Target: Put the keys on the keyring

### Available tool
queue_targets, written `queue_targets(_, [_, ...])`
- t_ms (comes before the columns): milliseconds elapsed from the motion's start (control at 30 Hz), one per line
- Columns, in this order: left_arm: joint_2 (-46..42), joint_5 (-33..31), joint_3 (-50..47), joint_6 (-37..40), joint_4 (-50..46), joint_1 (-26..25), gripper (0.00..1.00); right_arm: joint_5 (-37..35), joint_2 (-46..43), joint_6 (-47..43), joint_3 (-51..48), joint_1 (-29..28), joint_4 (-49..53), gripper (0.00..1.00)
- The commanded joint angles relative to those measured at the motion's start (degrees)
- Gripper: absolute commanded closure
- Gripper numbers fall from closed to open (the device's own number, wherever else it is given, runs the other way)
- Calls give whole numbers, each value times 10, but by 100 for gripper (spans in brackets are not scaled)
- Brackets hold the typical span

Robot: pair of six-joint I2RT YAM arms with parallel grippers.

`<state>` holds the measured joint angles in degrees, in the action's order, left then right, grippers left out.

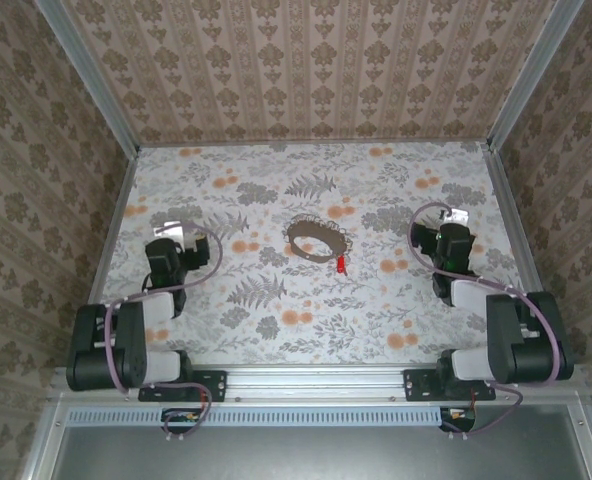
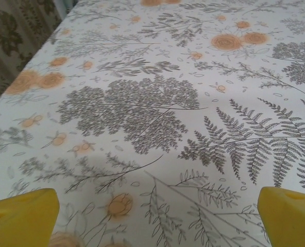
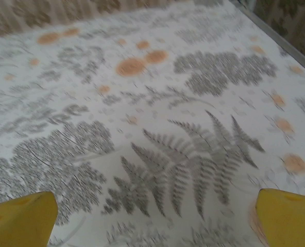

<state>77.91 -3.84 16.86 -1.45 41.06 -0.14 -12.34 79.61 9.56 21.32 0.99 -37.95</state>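
Observation:
The keyring lies as a broad brown loop with a frilly edge on the flowered table, near its middle in the top view. The small key with the red head rests just off the loop's lower right side. My left gripper sits well to the left of the ring, open, its yellow fingertips far apart over bare cloth. My right gripper sits well to the right of the key, open too, with yellow fingertips wide apart and nothing between them.
The table is covered by a fern and orange-flower cloth. Patterned walls close in the back and both sides, with metal rails along the edges. Both arm bases stand at the near edge.

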Motion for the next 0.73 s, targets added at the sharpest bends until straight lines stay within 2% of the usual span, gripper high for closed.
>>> queue_targets(0, [57, 49, 24, 23, 113, 10, 0, 79, 65, -44, -25, 2, -174, 0])
queue_targets(33, [81, 51, 21, 24, 142, 10, 0, 93, 89, -52, -29, 2, -218, 0])
queue_targets(67, [111, 53, 18, 33, 186, 10, 0, 110, 87, -56, -21, 3, -203, 1])
queue_targets(100, [102, 60, 35, 28, 121, 12, 0, 131, 74, -64, 4, 4, -132, 0])
queue_targets(133, [94, 63, 63, 30, 60, 9, 0, 137, 81, -67, 21, 3, -107, 0])
queue_targets(267, [103, 47, 67, 47, 76, -4, 0, 106, 78, -75, 18, -11, -112, 0])
queue_targets(700, [100, 38, 65, 46, 74, -8, 0, 105, 79, -77, 20, -13, -108, 0])
